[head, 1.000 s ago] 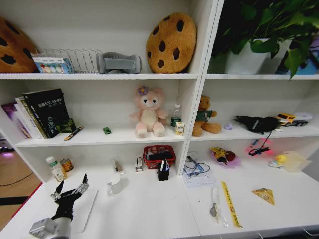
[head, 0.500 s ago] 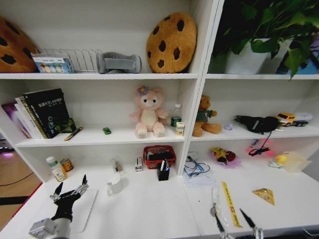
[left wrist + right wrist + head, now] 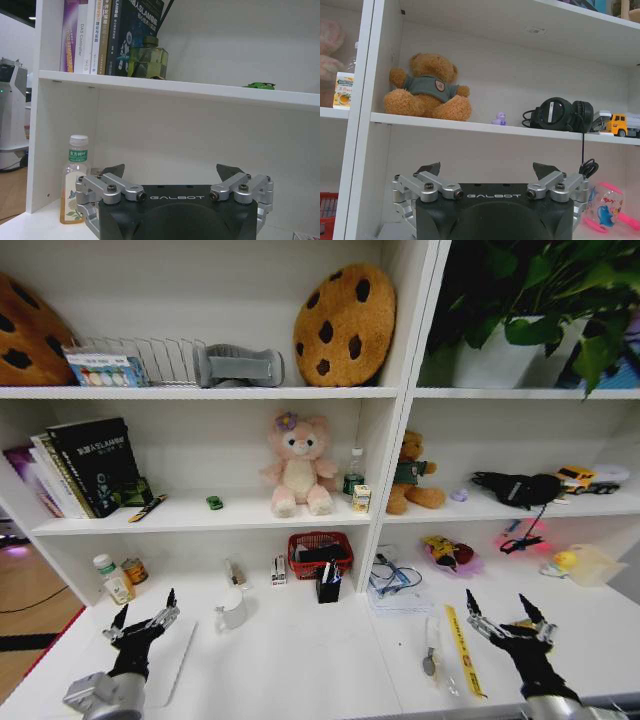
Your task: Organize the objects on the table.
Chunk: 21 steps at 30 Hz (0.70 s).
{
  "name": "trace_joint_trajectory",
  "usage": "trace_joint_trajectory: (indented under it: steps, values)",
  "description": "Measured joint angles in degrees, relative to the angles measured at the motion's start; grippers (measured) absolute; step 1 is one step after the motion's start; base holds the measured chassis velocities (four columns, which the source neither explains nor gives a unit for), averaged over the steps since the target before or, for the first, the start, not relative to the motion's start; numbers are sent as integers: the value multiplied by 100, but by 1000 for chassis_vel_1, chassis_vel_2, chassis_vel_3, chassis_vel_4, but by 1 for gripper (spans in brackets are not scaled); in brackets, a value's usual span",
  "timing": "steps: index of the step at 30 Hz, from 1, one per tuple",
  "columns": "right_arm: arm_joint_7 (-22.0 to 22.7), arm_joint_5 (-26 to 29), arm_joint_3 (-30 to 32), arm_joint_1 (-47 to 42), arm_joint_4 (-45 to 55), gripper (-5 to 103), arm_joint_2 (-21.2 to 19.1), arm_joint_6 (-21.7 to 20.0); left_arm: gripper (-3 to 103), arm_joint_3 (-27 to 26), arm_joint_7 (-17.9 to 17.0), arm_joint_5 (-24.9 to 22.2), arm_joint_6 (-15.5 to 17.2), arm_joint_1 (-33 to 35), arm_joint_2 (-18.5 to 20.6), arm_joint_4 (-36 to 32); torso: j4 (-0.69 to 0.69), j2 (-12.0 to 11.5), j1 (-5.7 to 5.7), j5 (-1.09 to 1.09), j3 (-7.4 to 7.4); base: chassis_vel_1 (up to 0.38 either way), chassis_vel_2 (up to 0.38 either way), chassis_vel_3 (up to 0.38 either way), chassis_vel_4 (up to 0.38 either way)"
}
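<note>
On the white table (image 3: 300,665), my left gripper (image 3: 143,623) hovers open over the silver laptop (image 3: 176,655) at the front left. My right gripper (image 3: 505,622) stands open at the front right, just right of the yellow ruler (image 3: 461,648) and a wrapped spoon. A tiny green toy car (image 3: 214,502) sits on the shelf above; in the left wrist view the car (image 3: 261,86) lies on the shelf over the open left gripper (image 3: 172,172). A small can (image 3: 133,570) stands at the back left. In its wrist view, the right gripper (image 3: 487,170) is open and empty.
A white mug (image 3: 232,610), black pen holder (image 3: 327,586) and red basket (image 3: 320,552) stand mid-table. A white-capped bottle (image 3: 73,175) is by the shelf wall. Plush toys, books, headphones (image 3: 560,115) and cookie cushions fill the shelves. A yellow triangular thing (image 3: 530,633) lies beside my right gripper.
My right gripper has risen into view at the front right, from only fingertips showing to standing beside the ruler. The left gripper has hardly moved.
</note>
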Motion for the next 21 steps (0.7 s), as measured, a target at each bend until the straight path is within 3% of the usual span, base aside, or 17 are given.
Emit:
trace_joint_trajectory:
  steps: [12,21]
  values:
    - [-37,-449,-287,19,-17,100,8,110,100,34,-11,40,43,6,25,-29,1,0,0,-1,-1,0,0,0,0]
    - [-73,-462,-376,112,-64,100,4,152,100,5,-32,33,36,16,-14,-38,2,-1,2,0,0,18,-19,-11,27]
